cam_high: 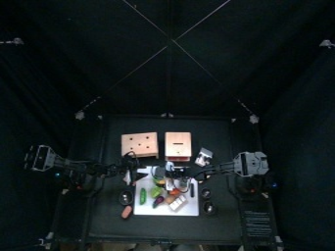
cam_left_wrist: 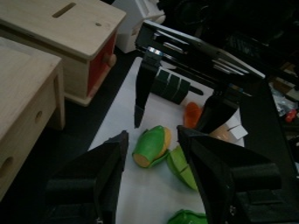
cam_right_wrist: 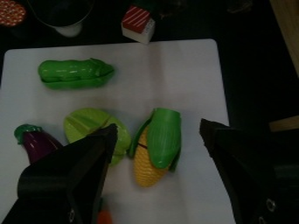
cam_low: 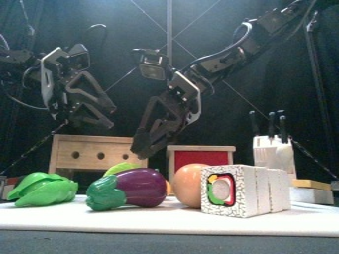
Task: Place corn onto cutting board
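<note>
Both fingers of my right gripper are spread wide and empty right over the corn, which lies on the white cutting board beside the cabbage, so I'd say I'm lining up a grab and next need to drop straight down and close. Left gripper hangs open near the board too. Both wrist views show the corn's kernels; from the front it's hidden behind the eggplant.
</note>
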